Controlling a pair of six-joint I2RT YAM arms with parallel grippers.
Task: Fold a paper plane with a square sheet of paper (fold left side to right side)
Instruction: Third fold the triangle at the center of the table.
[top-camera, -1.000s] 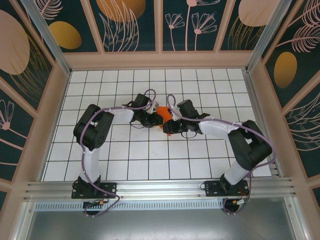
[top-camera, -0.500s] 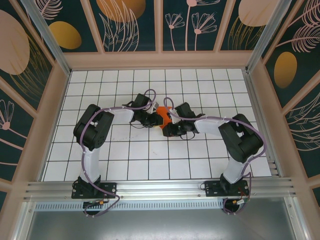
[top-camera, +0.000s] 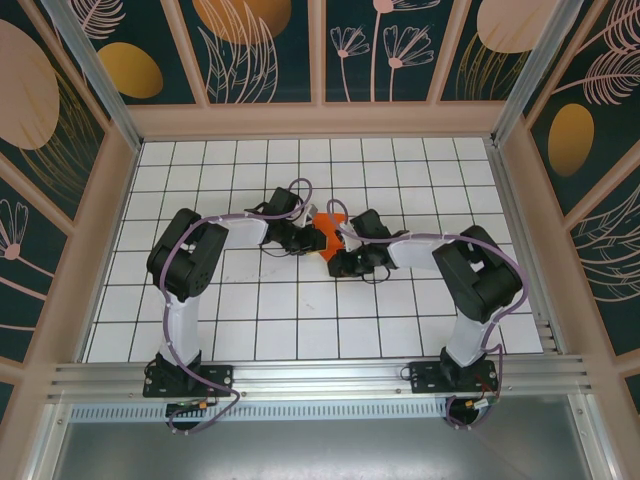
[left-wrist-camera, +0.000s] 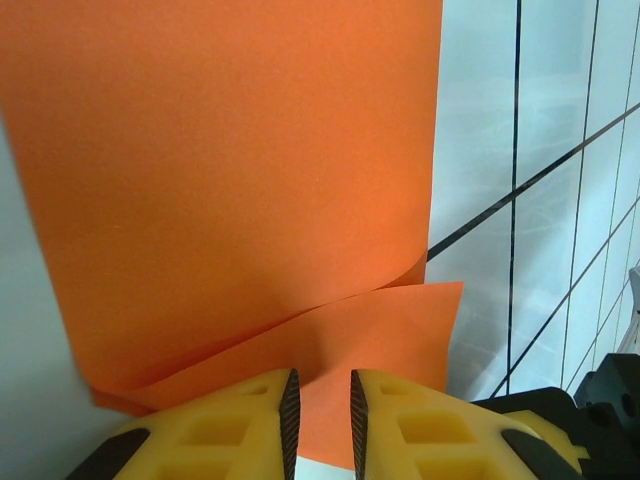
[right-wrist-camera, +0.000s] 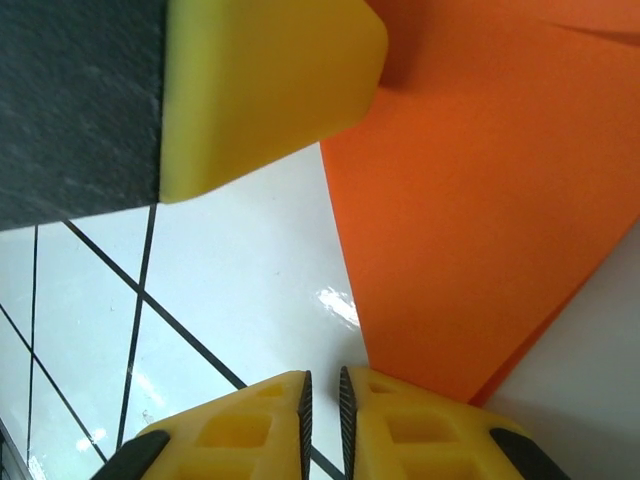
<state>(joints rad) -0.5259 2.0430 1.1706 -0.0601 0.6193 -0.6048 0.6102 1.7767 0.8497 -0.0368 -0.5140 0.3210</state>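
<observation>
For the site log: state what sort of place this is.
Likely a robot test cell: a white grid-marked table inside printed leaf-pattern panels, left arm and right arm bolted to an aluminium rail.

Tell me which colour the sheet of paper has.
The paper is plain bright orange; the left wrist view shows it best.

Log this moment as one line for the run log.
paper: orange, upper layer curled | left fingers: narrow gap, at paper edge | right fingers: narrow gap, beside paper corner | grip: unclear

Matt paper (left-wrist-camera: 230, 150) — glossy table (right-wrist-camera: 250, 290)
</observation>
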